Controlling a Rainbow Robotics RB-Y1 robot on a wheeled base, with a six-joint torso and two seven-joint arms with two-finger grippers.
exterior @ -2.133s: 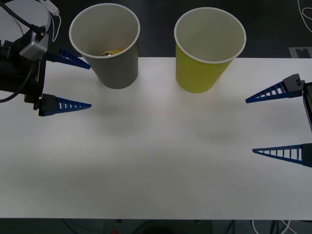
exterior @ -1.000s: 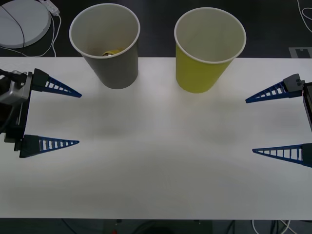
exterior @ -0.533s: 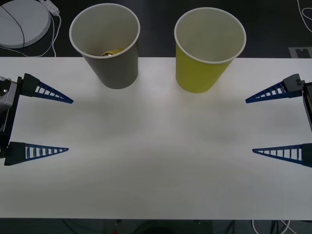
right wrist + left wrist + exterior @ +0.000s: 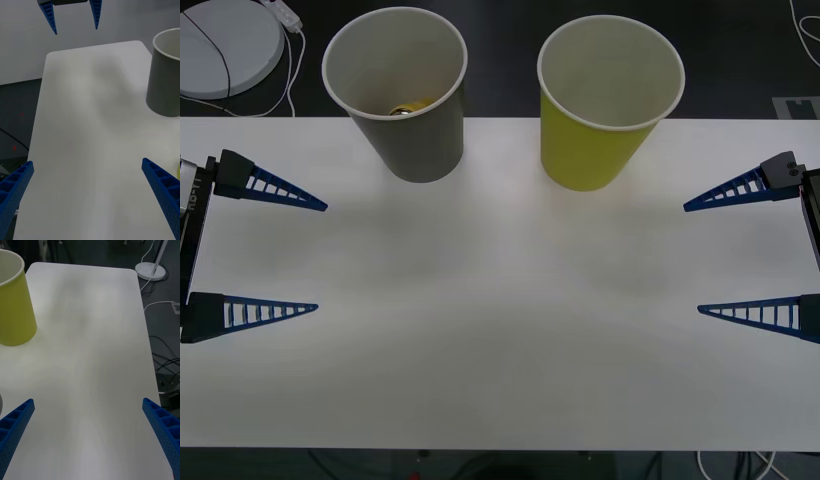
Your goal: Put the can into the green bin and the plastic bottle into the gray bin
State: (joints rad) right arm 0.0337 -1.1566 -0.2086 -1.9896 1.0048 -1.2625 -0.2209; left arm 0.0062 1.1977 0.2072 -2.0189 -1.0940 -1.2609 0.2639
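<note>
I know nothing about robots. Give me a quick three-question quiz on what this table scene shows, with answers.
1. True or false: both grippers hold something.
2. Which cup has something yellow showing at its bottom: A gray, B yellow-green?
3. Fill in: the left gripper hangs over the table's ____ edge.

Key
1. False: the left gripper and the right gripper are both open and hold nothing.
2. A: the gray bin; a bit of yellow, likely the plastic bottle, shows inside. The green bin shows only its white inside.
3. Left, over the white table.
</note>
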